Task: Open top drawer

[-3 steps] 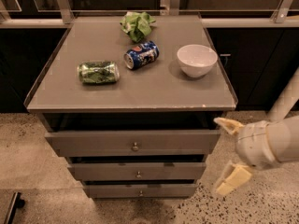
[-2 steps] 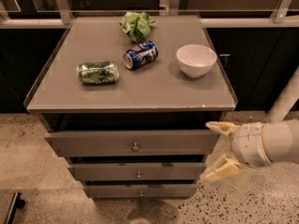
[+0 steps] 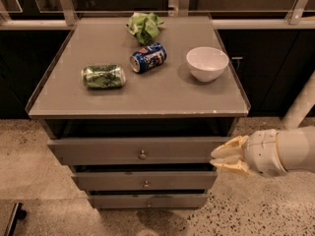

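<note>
The top drawer (image 3: 98,150) is the widest grey front just under the cabinet top, with a small round metal knob (image 3: 142,155) at its middle. A dark gap shows above its front panel. My gripper (image 3: 214,159) is at the right end of that drawer front, well to the right of the knob and about level with it. Its two pale fingers (image 3: 230,147) point left and lie close together, holding nothing.
Below are a mid-width drawer (image 3: 108,181) and a narrower one (image 3: 118,200). On the cabinet top (image 3: 162,95) lie a green can (image 3: 103,76), a blue can (image 3: 147,58), a white bowl (image 3: 207,63) and a green bag (image 3: 144,26). Speckled floor surrounds the cabinet.
The gripper's fingers were spread wide apart; they have closed together. The gripper has shifted slightly left towards the drawer's right end.
</note>
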`<move>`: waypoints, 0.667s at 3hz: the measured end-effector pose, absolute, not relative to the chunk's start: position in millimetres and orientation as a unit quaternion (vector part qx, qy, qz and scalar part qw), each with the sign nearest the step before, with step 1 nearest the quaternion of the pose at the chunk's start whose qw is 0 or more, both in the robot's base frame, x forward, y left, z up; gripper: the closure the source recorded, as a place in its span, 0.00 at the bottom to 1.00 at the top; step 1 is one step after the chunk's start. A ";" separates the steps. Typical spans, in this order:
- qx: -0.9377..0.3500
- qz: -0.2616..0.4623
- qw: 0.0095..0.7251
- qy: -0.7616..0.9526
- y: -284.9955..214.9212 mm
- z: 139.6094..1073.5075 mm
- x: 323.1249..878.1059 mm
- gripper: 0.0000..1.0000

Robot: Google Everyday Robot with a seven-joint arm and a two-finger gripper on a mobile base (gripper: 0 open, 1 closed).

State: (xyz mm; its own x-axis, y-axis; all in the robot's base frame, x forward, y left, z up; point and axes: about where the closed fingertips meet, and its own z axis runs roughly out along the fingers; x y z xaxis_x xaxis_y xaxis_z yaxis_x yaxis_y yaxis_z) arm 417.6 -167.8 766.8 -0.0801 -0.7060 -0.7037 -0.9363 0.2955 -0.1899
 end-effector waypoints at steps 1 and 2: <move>-0.566 0.144 0.378 0.718 -163.5 759.4 419.7 0.90; -0.554 0.123 0.408 0.716 -160.2 749.8 433.9 1.00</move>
